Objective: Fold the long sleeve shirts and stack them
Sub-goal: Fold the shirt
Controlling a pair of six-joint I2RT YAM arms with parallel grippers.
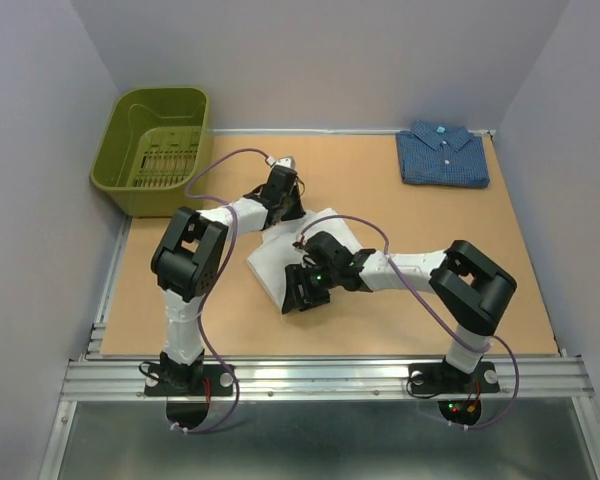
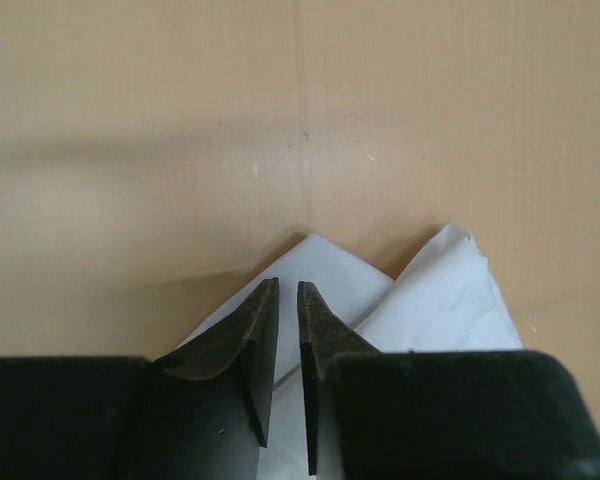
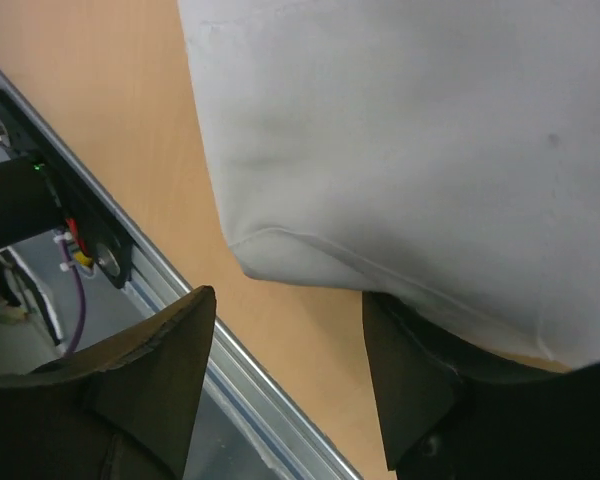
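Note:
The white long sleeve shirt [image 1: 270, 262] lies folded in the middle of the table, partly under both wrists. The dark blue long sleeve shirt [image 1: 442, 155] lies folded at the back right, collar up. My left gripper [image 1: 292, 208] hovers over the white shirt's far edge. In the left wrist view its jaws [image 2: 288, 290] stand a narrow slit apart over two white cloth corners [image 2: 430, 300], with nothing between them. My right gripper [image 1: 302, 292] is at the shirt's near corner, open wide [image 3: 288, 300]. The hemmed edge of the white shirt [image 3: 400, 130] drapes over one fingertip [image 3: 400, 350].
A green plastic basket [image 1: 108, 150] stands at the back left corner. The aluminium rail [image 1: 320, 375] runs along the table's near edge, close behind the right gripper. Grey walls close in the table on three sides.

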